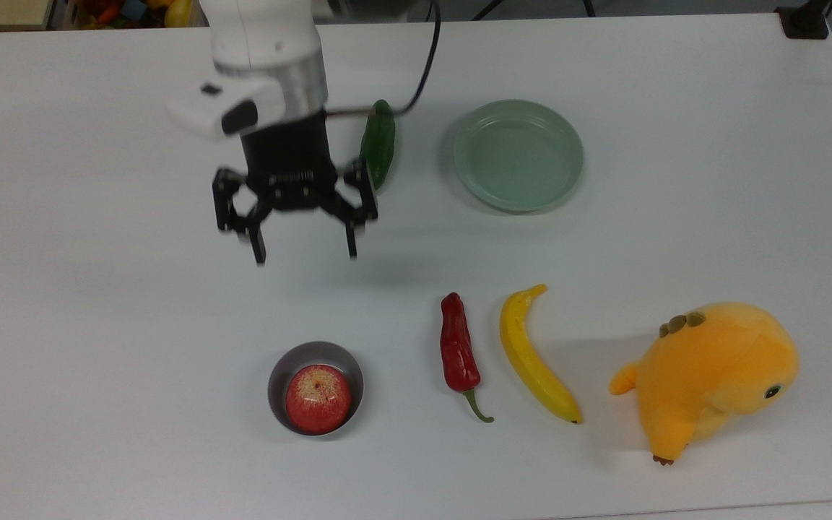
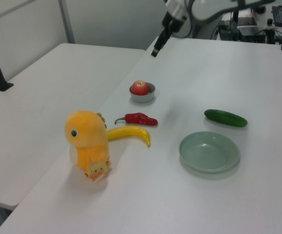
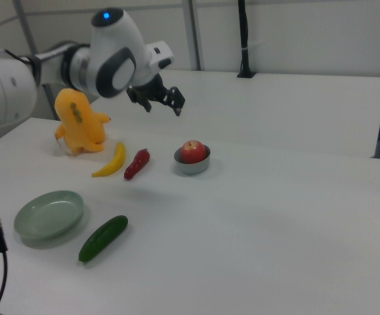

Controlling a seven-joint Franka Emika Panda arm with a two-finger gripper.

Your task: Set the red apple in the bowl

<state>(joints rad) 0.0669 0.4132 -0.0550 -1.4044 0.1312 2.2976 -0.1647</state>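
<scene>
The red apple [image 1: 318, 398] sits inside the small grey bowl [image 1: 276, 380] near the front of the white table, stem dimple up. It also shows as the apple [image 2: 140, 87] in the bowl [image 2: 142, 96] in the left view, and as the apple [image 3: 193, 151] in the bowl [image 3: 191, 165] in the right view. My gripper [image 1: 305, 253] hangs open and empty high above the table, well away from the bowl toward the top view's top. It appears as the gripper [image 3: 165, 105] in the right view and the gripper [image 2: 157, 49] in the left view.
A dark-red chili [image 1: 458, 352], a banana [image 1: 531, 357] and an orange plush toy [image 1: 712, 375] lie in a row to the top view's right of the bowl. Behind them are a pale green plate [image 1: 518, 155] and a cucumber [image 1: 378, 142].
</scene>
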